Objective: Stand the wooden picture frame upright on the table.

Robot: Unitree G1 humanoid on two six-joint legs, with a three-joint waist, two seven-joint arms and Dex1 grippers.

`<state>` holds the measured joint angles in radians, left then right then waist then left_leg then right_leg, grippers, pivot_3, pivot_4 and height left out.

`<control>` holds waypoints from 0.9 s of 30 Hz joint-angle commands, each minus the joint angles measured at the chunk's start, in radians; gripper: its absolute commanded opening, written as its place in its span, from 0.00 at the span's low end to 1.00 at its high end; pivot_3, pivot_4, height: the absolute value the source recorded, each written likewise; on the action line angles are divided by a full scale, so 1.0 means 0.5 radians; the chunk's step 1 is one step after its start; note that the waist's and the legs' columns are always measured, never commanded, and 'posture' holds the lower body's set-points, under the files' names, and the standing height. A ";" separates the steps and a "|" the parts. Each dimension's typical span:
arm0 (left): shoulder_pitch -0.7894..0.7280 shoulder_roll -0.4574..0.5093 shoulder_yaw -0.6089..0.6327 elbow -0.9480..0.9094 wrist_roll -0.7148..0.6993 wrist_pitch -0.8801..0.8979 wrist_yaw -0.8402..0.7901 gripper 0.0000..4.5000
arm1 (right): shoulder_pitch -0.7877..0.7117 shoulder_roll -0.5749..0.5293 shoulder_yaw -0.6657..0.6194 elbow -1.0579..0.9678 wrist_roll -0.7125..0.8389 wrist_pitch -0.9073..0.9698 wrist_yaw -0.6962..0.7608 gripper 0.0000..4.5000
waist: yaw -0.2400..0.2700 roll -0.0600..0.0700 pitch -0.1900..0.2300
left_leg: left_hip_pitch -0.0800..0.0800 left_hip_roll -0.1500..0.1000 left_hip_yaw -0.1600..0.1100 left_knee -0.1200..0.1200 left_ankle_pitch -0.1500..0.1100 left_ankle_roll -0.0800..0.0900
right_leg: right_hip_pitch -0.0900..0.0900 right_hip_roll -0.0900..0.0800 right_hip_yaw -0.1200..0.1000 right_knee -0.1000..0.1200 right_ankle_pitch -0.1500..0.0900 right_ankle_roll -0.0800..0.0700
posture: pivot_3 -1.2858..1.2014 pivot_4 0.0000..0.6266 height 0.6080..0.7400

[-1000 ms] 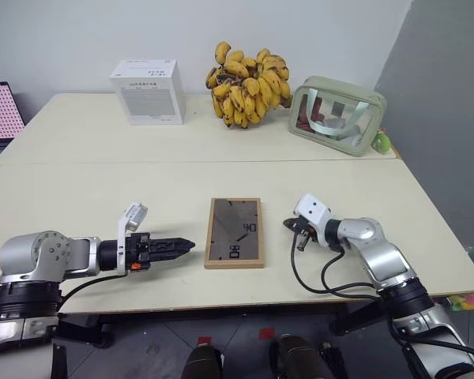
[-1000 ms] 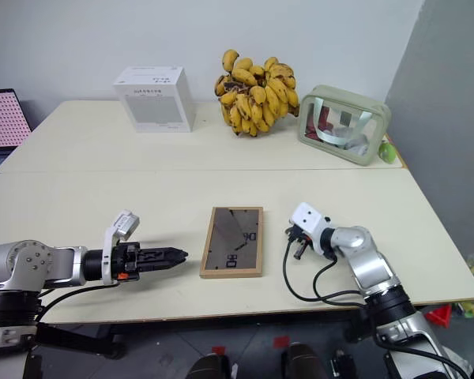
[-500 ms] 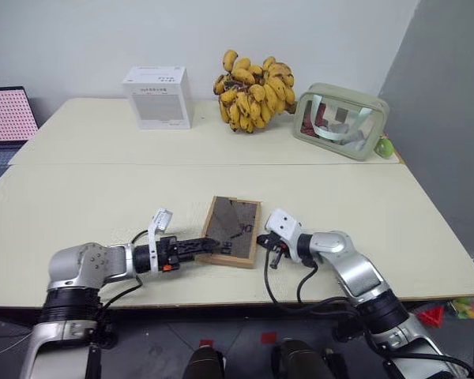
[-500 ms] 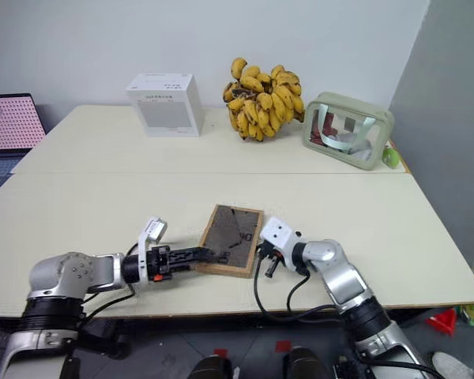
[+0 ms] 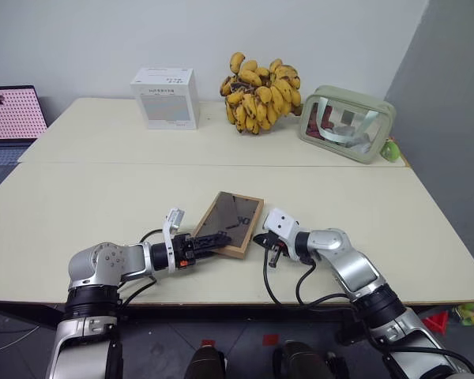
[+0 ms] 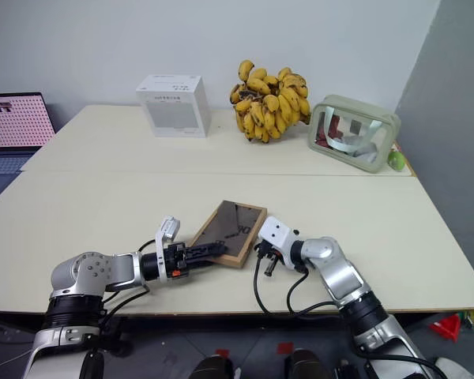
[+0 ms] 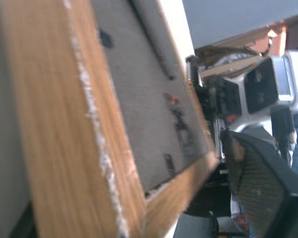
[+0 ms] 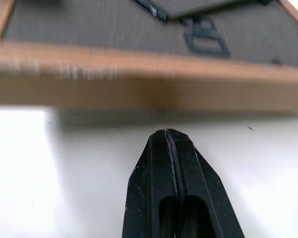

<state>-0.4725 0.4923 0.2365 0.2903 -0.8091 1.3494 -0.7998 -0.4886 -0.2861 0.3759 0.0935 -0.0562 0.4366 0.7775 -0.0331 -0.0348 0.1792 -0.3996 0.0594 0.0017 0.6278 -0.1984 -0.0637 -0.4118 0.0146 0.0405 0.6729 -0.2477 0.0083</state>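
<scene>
Light-wood picture frame (image 5: pixel 230 223) back-up, dark panel showing, left end effector (image 5: pixel 218 240) open at its edge, right end effector (image 8: pixel 165 136) pressed together

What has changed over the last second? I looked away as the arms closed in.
Both grippers moved inward to the wooden picture frame: the left gripper now has its fingers at the near-left edge, and the shut right gripper sits at its right edge. The frame has rotated askew. White box, bananas and pouch stayed put.

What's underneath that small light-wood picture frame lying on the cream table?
The small light-wood picture frame lies back panel up on the cream table, the left gripper at its near-left edge. Its picture side faces down, hidden, as is any finger beneath.
</scene>
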 commanded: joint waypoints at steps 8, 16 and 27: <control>-0.037 -0.104 0.275 -0.054 -0.133 0.088 0.203 0.67 | 0.097 -0.193 -0.178 -0.065 0.065 0.088 0.002 0.00 | 0.005 0.000 0.000 | -0.002 0.000 0.000 -0.004 0.000 0.000 | 0.000 0.000 -0.001 -0.002 0.000 0.000 | 0.52 0.24 1.00; -0.078 -0.246 0.410 -0.229 -0.174 0.135 0.473 0.67 | -0.015 -0.399 -0.352 -0.091 0.153 0.151 0.038 0.00 | 0.001 -0.002 0.001 | -0.019 0.000 0.001 -0.004 0.000 0.000 | -0.006 0.000 0.000 -0.019 0.005 0.008 | 0.52 0.24 1.00; 0.056 -0.134 0.330 -0.429 -0.215 0.242 0.453 0.86 | -0.010 -0.365 -0.304 -0.075 0.161 0.146 0.034 0.00 | -0.011 -0.002 0.002 | -0.035 0.002 0.002 -0.009 -0.002 0.000 | -0.023 0.004 0.000 -0.020 0.013 0.022 | 0.52 0.24 1.00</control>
<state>-0.4471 0.4020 0.3823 0.1185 -0.8721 1.4217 -0.5579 -0.4843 -0.4653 0.2232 0.0697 0.0191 0.5152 0.7925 -0.0388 -0.0357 0.1801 -0.4168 0.0605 0.0029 0.6233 -0.1993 -0.0636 -0.4231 0.0168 0.0408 0.6630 -0.2411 0.0193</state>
